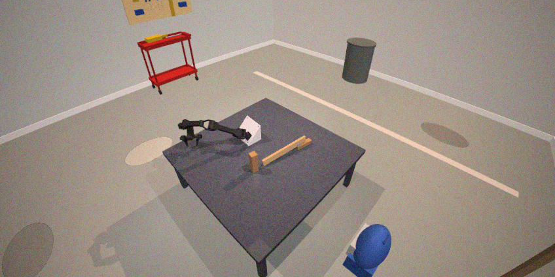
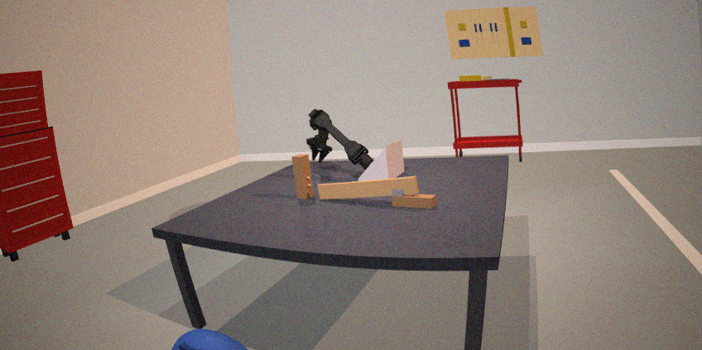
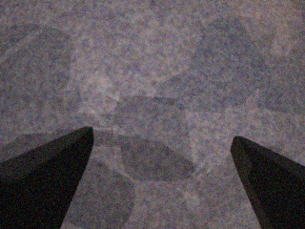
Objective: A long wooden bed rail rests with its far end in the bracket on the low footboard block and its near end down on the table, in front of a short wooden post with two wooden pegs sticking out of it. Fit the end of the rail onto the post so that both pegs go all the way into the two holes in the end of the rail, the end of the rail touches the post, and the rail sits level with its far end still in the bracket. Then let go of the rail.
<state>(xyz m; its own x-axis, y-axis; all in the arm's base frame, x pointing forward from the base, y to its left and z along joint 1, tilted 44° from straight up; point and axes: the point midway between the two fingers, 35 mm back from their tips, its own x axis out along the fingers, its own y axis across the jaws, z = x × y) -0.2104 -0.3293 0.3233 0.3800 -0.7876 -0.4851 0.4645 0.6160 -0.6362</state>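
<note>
- The gripper (image 1: 191, 143) (image 2: 317, 159) (image 3: 164, 139) is spread wide with nothing between its fingers, and its tips point down at the table (image 1: 272, 200) (image 2: 319, 236) (image 3: 152, 52)
- In the exterior view it hangs above the far left part of the table, beyond the post and well apart from the rail
- The black arm (image 1: 226, 129) (image 2: 339, 133) reaches left from beside a white wedge-shaped block (image 1: 252, 131) (image 2: 395, 156), which hides part of it in the exterior view
- The long wooden rail (image 1: 283, 152) (image 2: 367, 188) slants across the table, its left end down at the tabletop and its right end raised in the bracket (image 1: 299, 145) (image 2: 397, 192) on the low footboard block (image 1: 307, 143) (image 2: 415, 200)
- The short wooden post (image 1: 253, 162) (image 2: 301, 176) stands upright just left of the rail's lower end, with a small gap between them
- Two pegs (image 2: 309, 182) jut from the post's right side, one above the other, both outside the rail
- In the exterior view a red cart (image 2: 485, 83) (image 1: 169, 41) stands at the far right, near the wall, with a yellow thing (image 1: 153, 38) (image 2: 470, 78) on top
</note>
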